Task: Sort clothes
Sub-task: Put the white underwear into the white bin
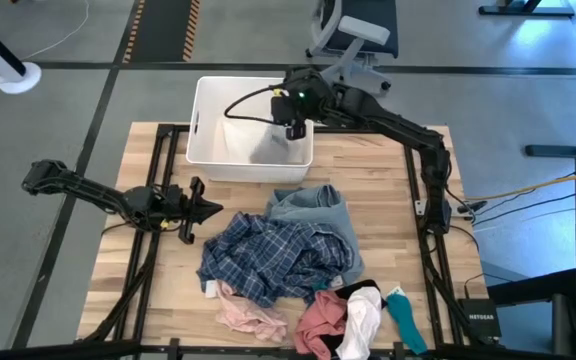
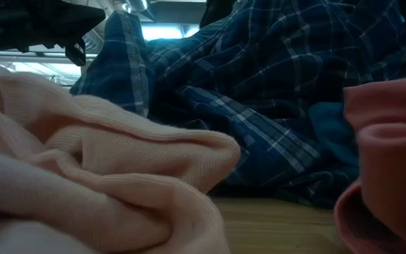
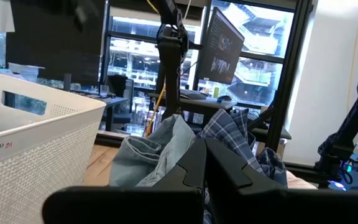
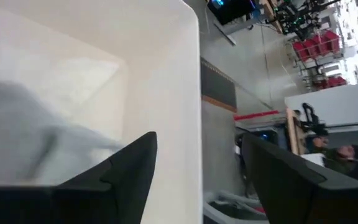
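Note:
The clothes lie in a heap on the wooden table: a navy-white plaid shirt, a light blue denim piece behind it, a pale pink item, a rose pink item, and white, black and teal items near the front edge. A grey cloth lies inside the white bin. My right gripper is open and empty over the bin's right part, and the grey cloth shows beside its fingers. My left gripper is shut, left of the heap, touching nothing.
The white bin stands at the table's far edge, left of centre. Bare wood shows at the table's left and far right. In the low view the pale pink cloth and the plaid shirt fill the foreground. An office chair stands beyond the table.

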